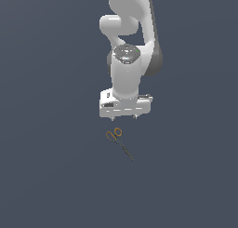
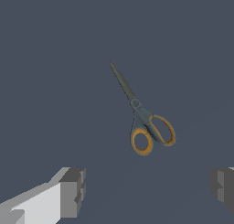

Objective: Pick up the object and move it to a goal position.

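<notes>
Gripper (image 1: 124, 116) spread wide, holding nothing — scissors (image 1: 119, 142) lie flat on the floor just ahead of it, blades pointing away, handle loops nearest the fingertips (image 2: 73, 191).

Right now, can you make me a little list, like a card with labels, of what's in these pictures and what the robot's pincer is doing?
thing: scissors, closed, lying flat
handles: two loops, orange and olive-yellow
blades: thin, dark
surface: plain dark grey floor
pincer: open, fingers wide apart
holding: nothing
pincer and scissors: apart, not touching
where: in the exterior view, scissors lie just below the arm's hand
task step: scissors not yet picked up
</notes>
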